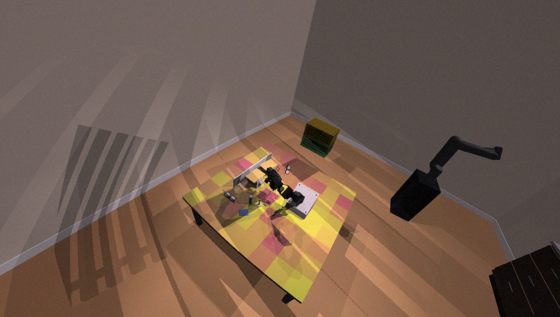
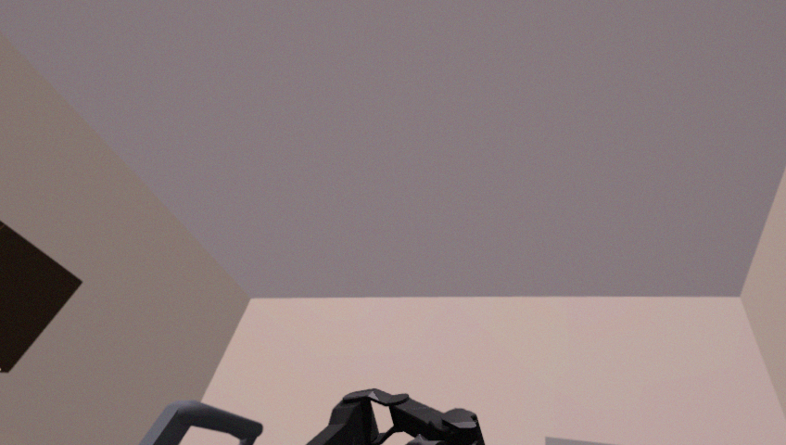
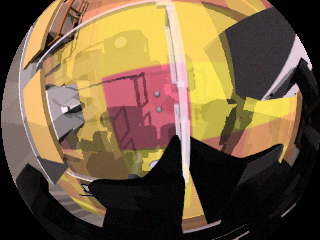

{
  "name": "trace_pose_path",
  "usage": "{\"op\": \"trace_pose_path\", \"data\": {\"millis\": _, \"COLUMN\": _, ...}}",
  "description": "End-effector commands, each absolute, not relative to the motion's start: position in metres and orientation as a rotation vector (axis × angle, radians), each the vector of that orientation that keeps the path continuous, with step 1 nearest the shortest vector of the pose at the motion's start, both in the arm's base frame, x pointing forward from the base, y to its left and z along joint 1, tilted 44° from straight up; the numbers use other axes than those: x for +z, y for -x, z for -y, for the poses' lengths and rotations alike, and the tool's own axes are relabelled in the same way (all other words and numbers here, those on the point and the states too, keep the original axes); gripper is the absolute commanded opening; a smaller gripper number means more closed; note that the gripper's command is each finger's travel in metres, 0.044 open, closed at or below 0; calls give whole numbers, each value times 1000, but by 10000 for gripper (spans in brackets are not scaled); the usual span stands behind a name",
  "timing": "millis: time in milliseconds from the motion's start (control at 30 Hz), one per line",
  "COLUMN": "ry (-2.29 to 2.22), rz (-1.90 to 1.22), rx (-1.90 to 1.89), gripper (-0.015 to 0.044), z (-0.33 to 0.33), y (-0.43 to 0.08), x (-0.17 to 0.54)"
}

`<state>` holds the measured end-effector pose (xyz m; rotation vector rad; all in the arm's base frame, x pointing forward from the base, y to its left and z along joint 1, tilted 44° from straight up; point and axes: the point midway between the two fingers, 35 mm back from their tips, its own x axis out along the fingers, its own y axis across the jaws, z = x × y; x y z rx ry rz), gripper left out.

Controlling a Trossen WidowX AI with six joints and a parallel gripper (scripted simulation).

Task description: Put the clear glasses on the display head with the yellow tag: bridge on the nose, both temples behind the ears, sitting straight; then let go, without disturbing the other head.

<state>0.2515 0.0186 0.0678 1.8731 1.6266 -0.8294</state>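
Observation:
My gripper [image 3: 179, 139] is shut on the clear glasses [image 3: 183, 115], whose pale front runs nearly upright through the wrist view. Their thin temples reach out to the left, one near the top and one near the bottom. A grey display head [image 3: 56, 97] [image 1: 259, 182] stands below a tan block, left in the wrist view, between the temples as seen from there; the glasses look clear of it. The other head cannot be made out apart from an orange frame [image 3: 61, 25] at the upper left, by the second tan block. No yellow tag can be told apart. The exterior view shows the arm, a second grey arm and a dark shape at the left.
A long upright panel [image 1: 241, 177] stands behind the tan blocks. On the patchwork table [image 1: 275, 240] are a blue cloth [image 1: 243, 212], a grey cylinder [image 1: 250, 200], dark glasses [image 1: 230, 196] and another small pair [image 1: 288, 169]. The arm stands by a pale plate [image 1: 309, 193].

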Motion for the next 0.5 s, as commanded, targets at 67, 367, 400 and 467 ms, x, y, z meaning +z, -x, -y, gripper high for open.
{"op": "trace_pose_path", "data": {"millis": 67, "ry": -1902, "rz": -1632, "rx": -787, "gripper": 0, "z": -19, "y": -252, "x": 62}}
{"op": "trace_pose_path", "data": {"millis": 367, "ry": -1937, "rz": -1585, "rx": -763, "gripper": 0, "z": -26, "y": -253, "x": 53}}
{"op": "trace_pose_path", "data": {"millis": 400, "ry": -1935, "rz": -1585, "rx": -765, "gripper": 0, "z": -27, "y": -253, "x": 51}}
{"op": "trace_pose_path", "data": {"millis": 467, "ry": -1929, "rz": -1587, "rx": -770, "gripper": 0, "z": -29, "y": -253, "x": 49}}
